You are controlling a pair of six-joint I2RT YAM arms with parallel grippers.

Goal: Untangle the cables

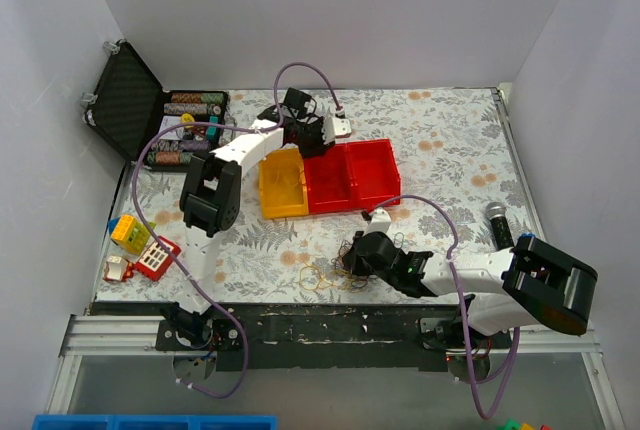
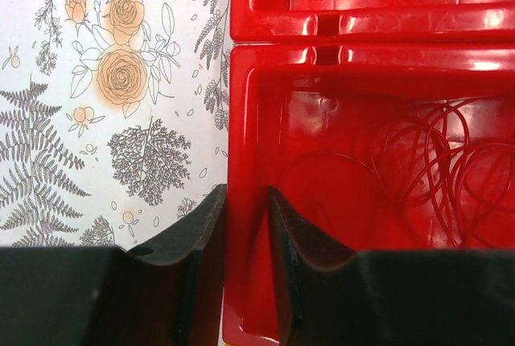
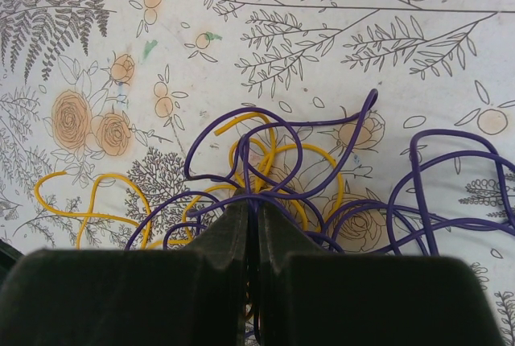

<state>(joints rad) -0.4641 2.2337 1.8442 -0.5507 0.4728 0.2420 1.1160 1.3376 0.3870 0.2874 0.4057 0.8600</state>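
1. Closest, my right gripper point(image 3: 251, 205) pinches shut on a purple strand; cables point(image 3: 278, 146) lie tangled on the table point(image 3: 362, 40).
2. My left gripper point(image 2: 245, 193) clamps the bin point(image 2: 362, 80) wall.
3. Pulling could drag the yellow loops tighter.

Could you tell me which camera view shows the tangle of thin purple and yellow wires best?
The right wrist view: the tangle of thin purple and yellow wires fills it, loops distinct, at the right tool. The top external view shows it only as a small clump. The left wrist view misses it, showing a red plastic bin.
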